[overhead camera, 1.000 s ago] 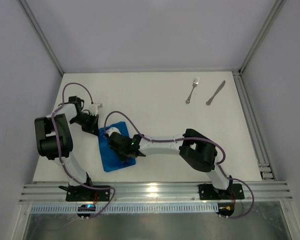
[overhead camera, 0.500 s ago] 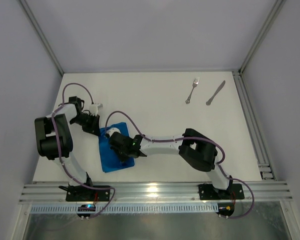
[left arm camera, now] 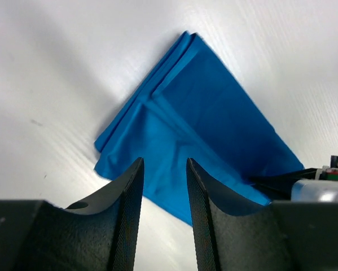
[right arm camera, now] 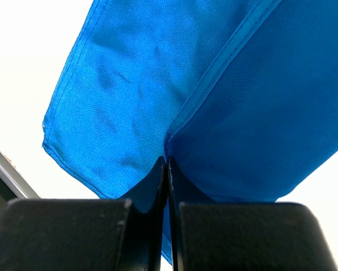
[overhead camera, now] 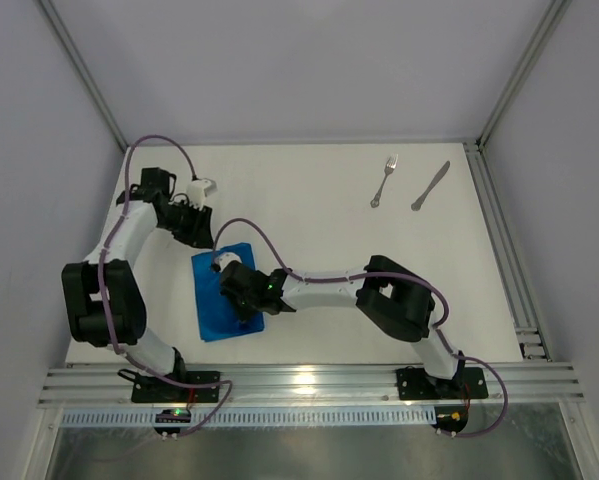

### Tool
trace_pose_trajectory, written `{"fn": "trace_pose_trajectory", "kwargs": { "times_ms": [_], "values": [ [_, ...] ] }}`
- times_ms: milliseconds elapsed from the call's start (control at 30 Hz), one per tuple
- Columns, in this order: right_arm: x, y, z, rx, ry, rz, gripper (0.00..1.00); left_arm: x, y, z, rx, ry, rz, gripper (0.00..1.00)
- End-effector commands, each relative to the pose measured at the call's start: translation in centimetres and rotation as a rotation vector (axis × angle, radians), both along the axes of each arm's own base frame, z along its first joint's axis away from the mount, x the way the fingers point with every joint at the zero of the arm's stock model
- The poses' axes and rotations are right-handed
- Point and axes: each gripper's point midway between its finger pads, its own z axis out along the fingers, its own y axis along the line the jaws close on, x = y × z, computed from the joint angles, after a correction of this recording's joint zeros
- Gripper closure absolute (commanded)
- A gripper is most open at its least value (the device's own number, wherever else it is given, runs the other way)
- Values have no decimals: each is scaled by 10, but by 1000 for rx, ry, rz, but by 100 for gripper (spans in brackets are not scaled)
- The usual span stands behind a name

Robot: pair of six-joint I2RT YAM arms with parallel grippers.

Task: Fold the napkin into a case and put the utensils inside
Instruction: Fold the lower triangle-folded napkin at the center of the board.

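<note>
The bright blue napkin (overhead camera: 212,312) lies folded into a layered oblong on the white table, left of centre. My right gripper (overhead camera: 232,291) is shut, its tips (right arm camera: 167,161) pressed down on the napkin (right arm camera: 123,84) along a hemmed fold edge. My left gripper (overhead camera: 203,234) hovers just beyond the napkin's far end, open with nothing between its fingers (left arm camera: 129,186); the napkin (left arm camera: 208,124) lies ahead of it. The utensils rest at the far right: a silver fork (overhead camera: 384,181) and, beside it, a knife (overhead camera: 430,186).
Aluminium rails run along the table's right side (overhead camera: 502,240) and near edge (overhead camera: 309,383). The right arm's link (overhead camera: 324,287) stretches across the near middle of the table. Part of the right gripper's body (left arm camera: 321,183) shows beside the napkin.
My left gripper has opened, letting go of the napkin's far end, and lifted up and toward the far side. The napkin has shifted slightly left. The right gripper stays pressed on it.
</note>
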Motion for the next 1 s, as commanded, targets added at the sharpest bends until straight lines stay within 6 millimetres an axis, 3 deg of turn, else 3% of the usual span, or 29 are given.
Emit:
{"fn": "trace_pose_trajectory", "kwargs": {
  "times_ms": [0,267,500,667,700,833,967],
  "values": [
    [-4,-16,-14,-56,13,-4,96,8,-19,2,-4,-13,-21,61],
    [-2,-17,-8,-48,-4,-8,96,14,-54,-40,12,79,-90,63],
    [-1,-20,-9,-53,-5,-11,94,19,-50,-77,94,136,-70,71],
    [-1,-23,1,-60,-26,-13,80,16,-46,-85,112,148,-66,80],
    [2,-23,10,-48,-41,-17,73,17,-46,-85,111,142,-64,80],
    [5,-27,39,-50,-91,1,61,17,-48,-82,102,132,-67,81],
    [3,-24,73,4,-140,20,57,16,-49,-82,96,133,-73,82]
  ]
}}
